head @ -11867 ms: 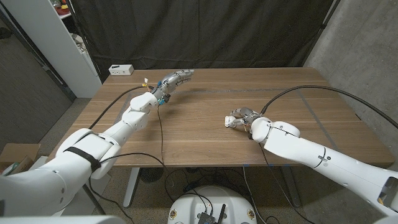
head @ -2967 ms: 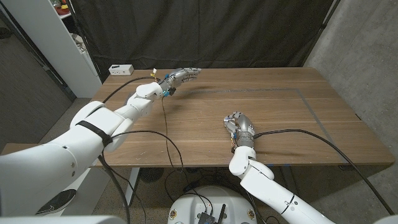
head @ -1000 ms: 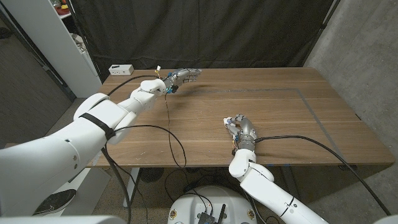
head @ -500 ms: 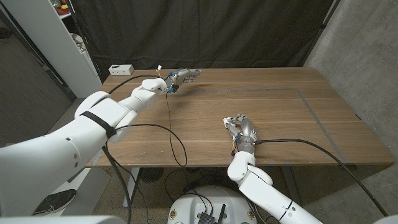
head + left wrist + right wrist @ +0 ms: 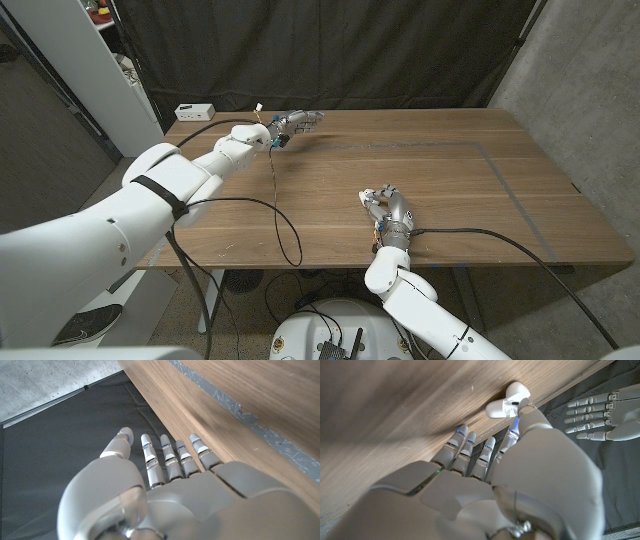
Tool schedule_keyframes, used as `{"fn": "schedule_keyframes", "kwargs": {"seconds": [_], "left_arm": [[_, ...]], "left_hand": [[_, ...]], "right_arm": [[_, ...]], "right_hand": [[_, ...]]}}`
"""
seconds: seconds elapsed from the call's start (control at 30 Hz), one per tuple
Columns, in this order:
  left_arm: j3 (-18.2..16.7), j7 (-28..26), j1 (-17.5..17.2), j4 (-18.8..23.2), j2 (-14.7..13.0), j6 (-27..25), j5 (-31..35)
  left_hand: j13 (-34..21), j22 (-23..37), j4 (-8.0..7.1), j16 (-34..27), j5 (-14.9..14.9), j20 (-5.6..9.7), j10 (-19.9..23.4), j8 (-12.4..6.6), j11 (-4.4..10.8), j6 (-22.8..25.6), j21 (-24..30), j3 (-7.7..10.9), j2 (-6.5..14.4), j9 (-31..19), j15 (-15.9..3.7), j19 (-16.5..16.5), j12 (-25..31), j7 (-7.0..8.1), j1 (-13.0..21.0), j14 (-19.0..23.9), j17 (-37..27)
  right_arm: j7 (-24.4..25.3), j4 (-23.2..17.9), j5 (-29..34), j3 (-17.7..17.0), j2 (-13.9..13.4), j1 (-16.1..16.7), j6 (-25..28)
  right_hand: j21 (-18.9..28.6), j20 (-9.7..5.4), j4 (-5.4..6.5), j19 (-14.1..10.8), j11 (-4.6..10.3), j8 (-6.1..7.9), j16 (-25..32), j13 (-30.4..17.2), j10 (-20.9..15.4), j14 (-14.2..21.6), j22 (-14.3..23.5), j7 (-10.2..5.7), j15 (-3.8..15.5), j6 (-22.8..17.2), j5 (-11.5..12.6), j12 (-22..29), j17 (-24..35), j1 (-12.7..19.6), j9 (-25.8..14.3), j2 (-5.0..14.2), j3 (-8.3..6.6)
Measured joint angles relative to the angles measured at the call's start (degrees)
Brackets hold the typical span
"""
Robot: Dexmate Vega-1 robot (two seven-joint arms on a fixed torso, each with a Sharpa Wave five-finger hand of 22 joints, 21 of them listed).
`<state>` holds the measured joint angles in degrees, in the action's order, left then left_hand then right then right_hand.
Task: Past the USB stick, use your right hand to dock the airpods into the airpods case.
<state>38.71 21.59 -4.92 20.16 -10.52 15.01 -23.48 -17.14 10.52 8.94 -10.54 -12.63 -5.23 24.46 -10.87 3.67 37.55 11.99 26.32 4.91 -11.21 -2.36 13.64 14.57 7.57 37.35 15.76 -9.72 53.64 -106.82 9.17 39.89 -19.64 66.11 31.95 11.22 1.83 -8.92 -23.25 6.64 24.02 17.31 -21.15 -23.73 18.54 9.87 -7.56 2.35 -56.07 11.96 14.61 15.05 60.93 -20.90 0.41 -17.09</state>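
Note:
A small white airpods case (image 5: 507, 400) lies on the wooden table (image 5: 470, 190), apparently with its lid open. In the head view the airpods case (image 5: 369, 197) is a white spot at the fingertips of my right hand (image 5: 390, 211), near the table's front middle. My right hand (image 5: 485, 475) is half closed at it with fingers curled in. The thumb tip (image 5: 522, 408) is right at the case, and I cannot tell if it touches. My left hand (image 5: 296, 121) hovers over the table's far edge, fingers straight and apart, holding nothing. The left hand (image 5: 165, 485) has the table edge just past its fingers.
A small white box (image 5: 194, 111) sits at the table's far left corner. A grey tape line (image 5: 430, 145) runs across the far part of the table. A black curtain hangs behind, and a white shelf (image 5: 70, 60) stands at the left.
My right forearm has swung in under the hand while the hand stays by the case. The left hand has crept a little farther along the table's far edge.

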Motion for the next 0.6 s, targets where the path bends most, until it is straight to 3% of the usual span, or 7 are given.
{"fn": "schedule_keyframes", "kwargs": {"seconds": [0.17,0.6], "left_arm": [[0.23,-0.77,0.16,-0.02,0.01,-1.39,0.04],[0.60,-1.05,0.31,0.04,0.08,-2.07,-0.04]], "left_hand": [[0.00,0.00,0.00,0.00,0.00,0.00,0.00,0.00,0.00,0.00,0.00,0.00,0.00,0.00,0.00,0.00,0.00,0.00,0.00,0.00,0.00],[0.00,0.30,0.01,0.00,0.00,-0.62,0.00,0.00,0.00,0.00,0.00,-0.01,0.00,0.00,0.00,0.00,0.00,0.00,0.00,0.00,0.00]], "right_arm": [[0.39,0.75,0.09,-0.35,0.66,0.59,0.00],[2.33,1.33,0.97,-0.37,1.14,1.43,-0.76]], "right_hand": [[0.00,-0.01,0.24,-0.01,-0.22,0.18,0.00,0.00,0.23,0.50,0.00,-0.31,0.12,2.01,0.45,-0.21,0.21,-0.06,-0.69,-0.06,-0.24],[0.00,-0.30,0.24,-0.29,-0.61,1.05,0.00,-0.27,0.62,0.61,-0.01,-0.49,0.00,2.33,0.45,-0.42,0.54,-0.06,-1.58,-0.05,-0.71]]}}
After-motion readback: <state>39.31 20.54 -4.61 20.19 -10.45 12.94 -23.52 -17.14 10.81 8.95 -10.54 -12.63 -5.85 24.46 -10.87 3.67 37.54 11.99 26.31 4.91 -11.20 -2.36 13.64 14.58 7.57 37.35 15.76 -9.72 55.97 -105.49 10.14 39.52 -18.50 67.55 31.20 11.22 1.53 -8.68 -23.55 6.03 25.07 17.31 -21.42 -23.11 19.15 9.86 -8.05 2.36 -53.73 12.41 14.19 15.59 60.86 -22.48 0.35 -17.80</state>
